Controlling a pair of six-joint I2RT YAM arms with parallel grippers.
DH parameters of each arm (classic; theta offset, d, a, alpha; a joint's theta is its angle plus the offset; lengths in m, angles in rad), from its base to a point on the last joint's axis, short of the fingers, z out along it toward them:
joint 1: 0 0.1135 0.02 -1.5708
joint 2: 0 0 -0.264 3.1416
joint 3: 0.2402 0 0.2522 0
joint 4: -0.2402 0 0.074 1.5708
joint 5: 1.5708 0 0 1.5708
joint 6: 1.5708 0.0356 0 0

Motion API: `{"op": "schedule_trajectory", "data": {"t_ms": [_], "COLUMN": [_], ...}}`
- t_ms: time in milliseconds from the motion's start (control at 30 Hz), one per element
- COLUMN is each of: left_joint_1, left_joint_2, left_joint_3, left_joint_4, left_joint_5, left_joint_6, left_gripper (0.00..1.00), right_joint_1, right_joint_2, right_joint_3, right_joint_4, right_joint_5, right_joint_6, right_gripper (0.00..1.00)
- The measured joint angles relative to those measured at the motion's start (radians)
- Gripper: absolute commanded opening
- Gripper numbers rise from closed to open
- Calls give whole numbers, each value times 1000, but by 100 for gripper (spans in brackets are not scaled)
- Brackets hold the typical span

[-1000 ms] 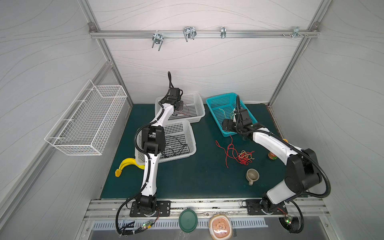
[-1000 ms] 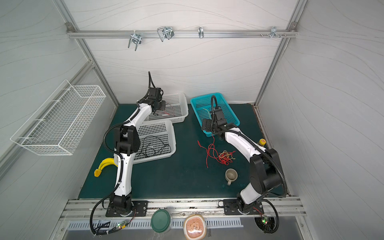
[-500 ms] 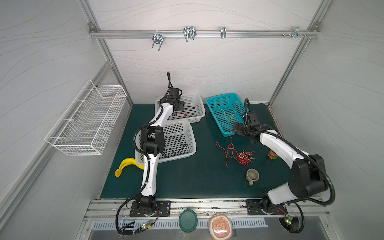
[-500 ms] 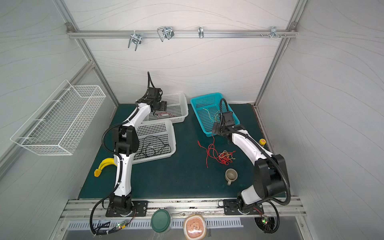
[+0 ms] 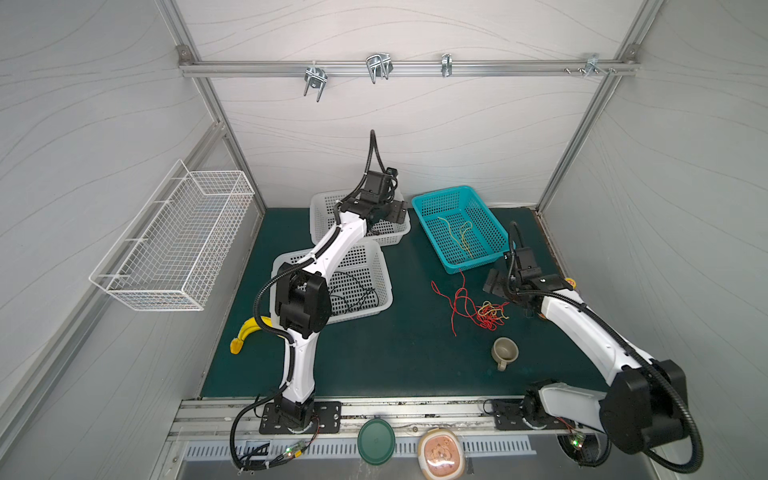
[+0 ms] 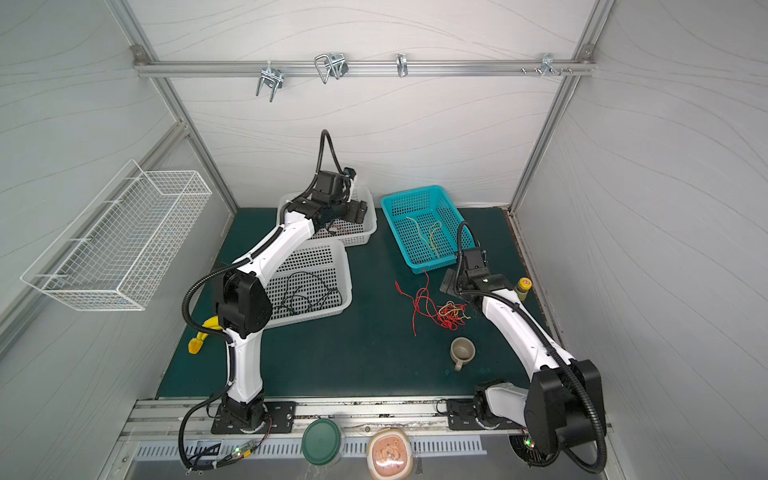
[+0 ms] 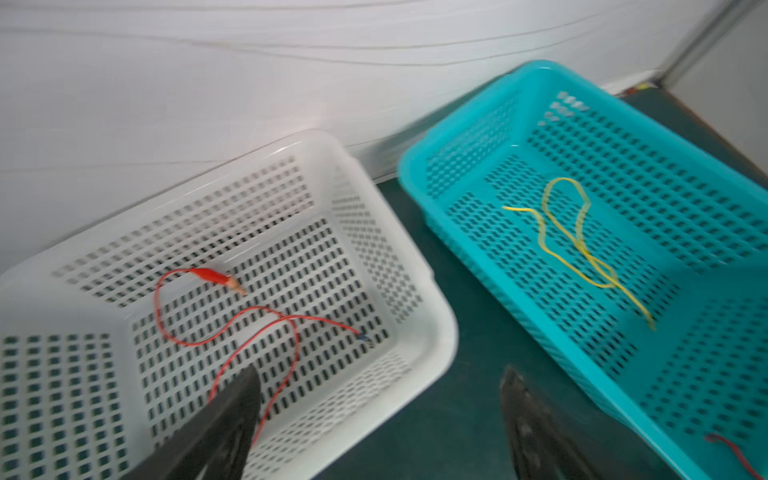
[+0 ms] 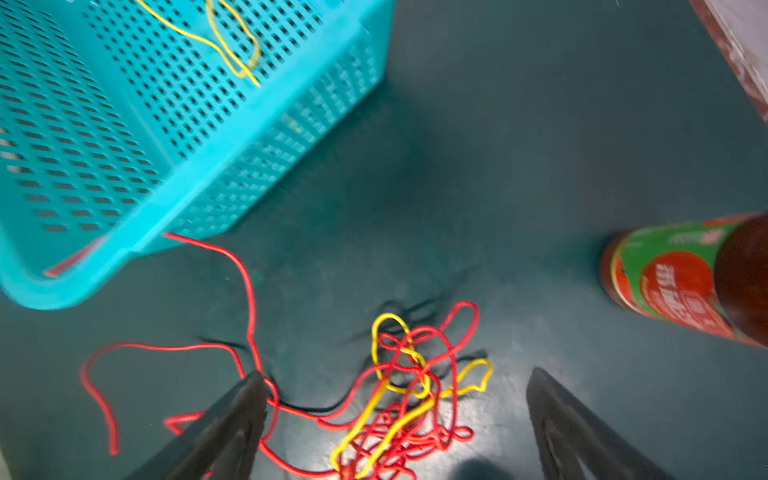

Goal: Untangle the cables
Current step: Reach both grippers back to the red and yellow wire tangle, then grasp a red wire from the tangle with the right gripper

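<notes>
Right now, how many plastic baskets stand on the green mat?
3. The far white basket stands at the back; the near white basket in front of it; the teal basket to the right of the far one. None seems hidden.

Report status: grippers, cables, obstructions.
Left gripper open over white basket edge, red cable lying inside. Right gripper open above tangle on mat. Bottle, mug near, not touching.
</notes>
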Motion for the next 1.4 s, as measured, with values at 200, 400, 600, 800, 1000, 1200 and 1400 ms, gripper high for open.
{"op": "schedule_trajectory", "data": {"t_ms": [200,400,600,800,1000,1200,1400], "left_joint_1": [-145,-246,-302,-343,-350,-350,-350], "left_joint_2": [-54,-107,-243,-318,-325,-347,-391], "left_joint_3": [-111,-247,-461,-511,-515,-557,-610], "left_joint_4": [49,85,113,113,98,90,90], "left_joint_5": [60,68,18,-50,-54,-51,-44], "left_joint_6": [-11,-101,-210,-240,-226,-197,-167], "left_gripper": [90,88,88,87,87,87,87], "right_joint_1": [-5,-4,0,22,92,113,129], "right_joint_2": [-12,-13,-18,-16,25,223,367], "right_joint_3": [-108,-167,-171,-158,-65,50,47], "right_joint_4": [34,141,245,271,267,313,372], "right_joint_5": [-76,-227,-372,-407,-256,-169,-170], "right_joint_6": [-5,-47,-115,-143,-172,-203,-202], "right_gripper": [94,92,91,90,88,73,66]}}
